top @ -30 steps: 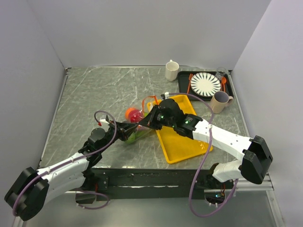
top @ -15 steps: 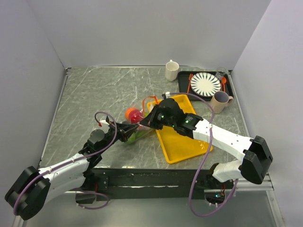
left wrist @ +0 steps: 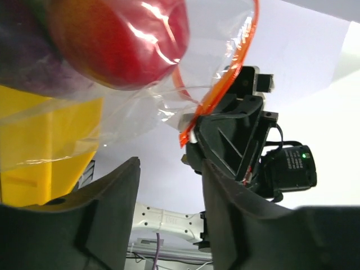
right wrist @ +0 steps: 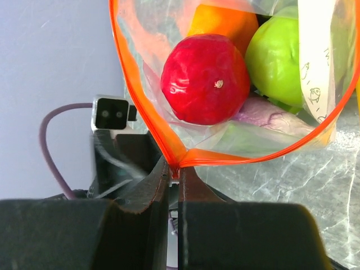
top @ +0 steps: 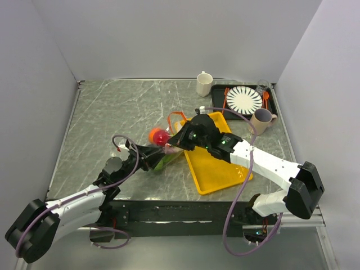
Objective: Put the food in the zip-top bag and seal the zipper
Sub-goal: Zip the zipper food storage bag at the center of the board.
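Observation:
The clear zip-top bag (top: 167,147) lies beside the yellow tray, with the food inside. In the right wrist view a red fruit (right wrist: 205,79), an orange one (right wrist: 222,22), a green one (right wrist: 278,56) and a purple one (right wrist: 264,109) show through the open mouth. My right gripper (right wrist: 175,171) is shut on one end of the orange-red zipper (right wrist: 140,107); from above it (top: 176,142) sits at the bag's right side. My left gripper (left wrist: 169,177) is open with nothing between its fingers, just below the bag (left wrist: 140,107) and the red fruit (left wrist: 124,39); from above it (top: 147,157) is at the bag's near-left corner.
The yellow tray (top: 216,166) lies under my right arm. At the back right stand a white mug (top: 204,84), a black tray (top: 273,107) with a striped plate (top: 243,100), and a beige mug (top: 261,121).
My left gripper has opened and let go of the bag, easing back slightly toward the near left. My right gripper stays shut on the zipper end.

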